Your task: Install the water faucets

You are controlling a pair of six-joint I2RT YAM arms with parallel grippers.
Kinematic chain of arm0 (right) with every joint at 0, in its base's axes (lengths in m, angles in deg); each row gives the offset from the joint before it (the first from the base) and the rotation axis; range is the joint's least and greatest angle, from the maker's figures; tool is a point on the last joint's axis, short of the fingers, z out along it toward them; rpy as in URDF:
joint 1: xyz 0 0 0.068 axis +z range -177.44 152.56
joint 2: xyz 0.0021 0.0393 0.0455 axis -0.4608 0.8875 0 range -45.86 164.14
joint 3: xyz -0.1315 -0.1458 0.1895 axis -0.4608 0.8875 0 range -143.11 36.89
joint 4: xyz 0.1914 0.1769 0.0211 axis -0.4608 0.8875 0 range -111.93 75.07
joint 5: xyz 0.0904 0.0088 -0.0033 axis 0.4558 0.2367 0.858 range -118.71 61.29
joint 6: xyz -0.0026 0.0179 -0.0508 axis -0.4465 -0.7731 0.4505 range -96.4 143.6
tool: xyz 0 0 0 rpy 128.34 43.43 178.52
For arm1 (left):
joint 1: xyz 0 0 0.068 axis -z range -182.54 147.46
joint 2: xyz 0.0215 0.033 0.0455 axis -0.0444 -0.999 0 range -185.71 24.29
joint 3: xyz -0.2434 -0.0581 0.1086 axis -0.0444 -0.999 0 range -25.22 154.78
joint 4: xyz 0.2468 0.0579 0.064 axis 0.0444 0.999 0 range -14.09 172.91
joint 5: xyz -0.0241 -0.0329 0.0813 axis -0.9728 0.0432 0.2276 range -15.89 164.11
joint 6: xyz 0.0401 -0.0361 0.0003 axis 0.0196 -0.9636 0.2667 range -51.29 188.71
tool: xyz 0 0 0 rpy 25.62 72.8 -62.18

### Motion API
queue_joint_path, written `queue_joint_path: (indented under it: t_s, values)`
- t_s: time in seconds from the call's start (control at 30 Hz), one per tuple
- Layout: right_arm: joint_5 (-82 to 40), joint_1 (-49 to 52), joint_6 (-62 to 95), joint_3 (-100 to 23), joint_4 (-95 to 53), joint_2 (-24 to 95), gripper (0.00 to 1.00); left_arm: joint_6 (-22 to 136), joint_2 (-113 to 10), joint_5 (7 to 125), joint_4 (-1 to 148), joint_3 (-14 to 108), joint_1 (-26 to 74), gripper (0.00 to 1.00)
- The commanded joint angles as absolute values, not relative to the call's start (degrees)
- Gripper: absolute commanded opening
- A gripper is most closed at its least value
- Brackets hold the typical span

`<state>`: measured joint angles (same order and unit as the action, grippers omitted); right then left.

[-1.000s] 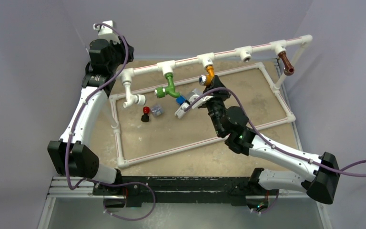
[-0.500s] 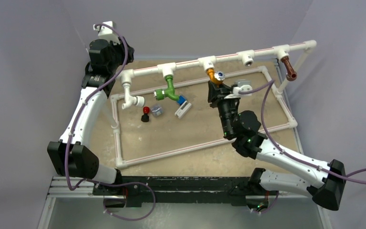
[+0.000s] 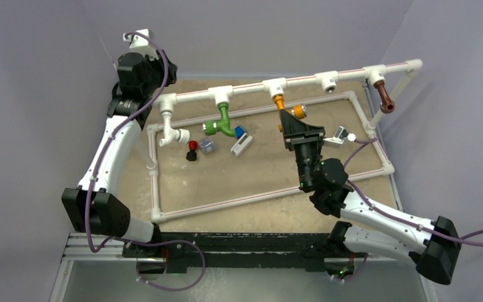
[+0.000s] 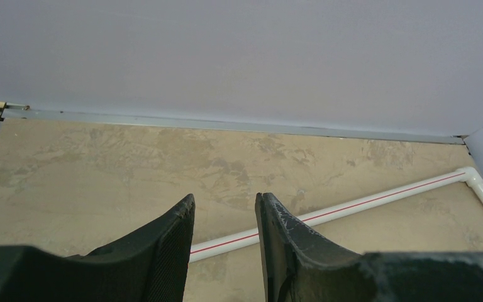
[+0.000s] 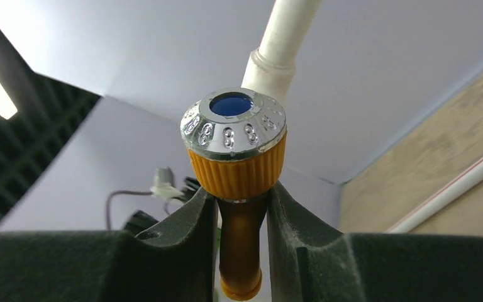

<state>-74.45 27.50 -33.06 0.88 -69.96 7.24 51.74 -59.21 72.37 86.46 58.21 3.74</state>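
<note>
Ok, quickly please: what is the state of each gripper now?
Left gripper: open, holding nothing.
Right gripper: closed on the orange bent faucet with silver round cap.

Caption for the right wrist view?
Right gripper shut on the orange faucet below its silver cap, white pipe behind.

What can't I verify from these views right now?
Top view: whether the orange faucet is fully seated in its tee; the joint is too small, and the right gripper covers the body.
Right wrist view: its threaded end; the silver cap and the fingers hide it.
Top view: the left gripper, hidden behind its own wrist there.
Top view: joints of the green faucet and brown faucet, too small.
</note>
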Motion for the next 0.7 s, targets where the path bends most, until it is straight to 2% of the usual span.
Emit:
queue_joint_path:
  t_s: [0.0,0.33,0.5,0.67]
  values:
    - [-70.4,28.3,-58.8,2.8,-68.5,7.7,0.00,51.2,-64.2,71.0,94.7,53.1,2.9,0.40]
    - [-68.2,26.9,-68.3,-2.2,-57.7,8.9,0.00,51.3,-64.3,71.2,94.7,53.2,2.9,0.40]
    - [-68.6,26.9,-67.5,-2.5,-52.7,6.8,0.20,51.4,-64.3,71.2,94.7,53.2,2.9,0.40]
    - [-69.2,26.9,-63.3,-2.2,-49.1,4.2,0.47,51.3,-64.3,71.2,94.8,53.3,2.7,0.40]
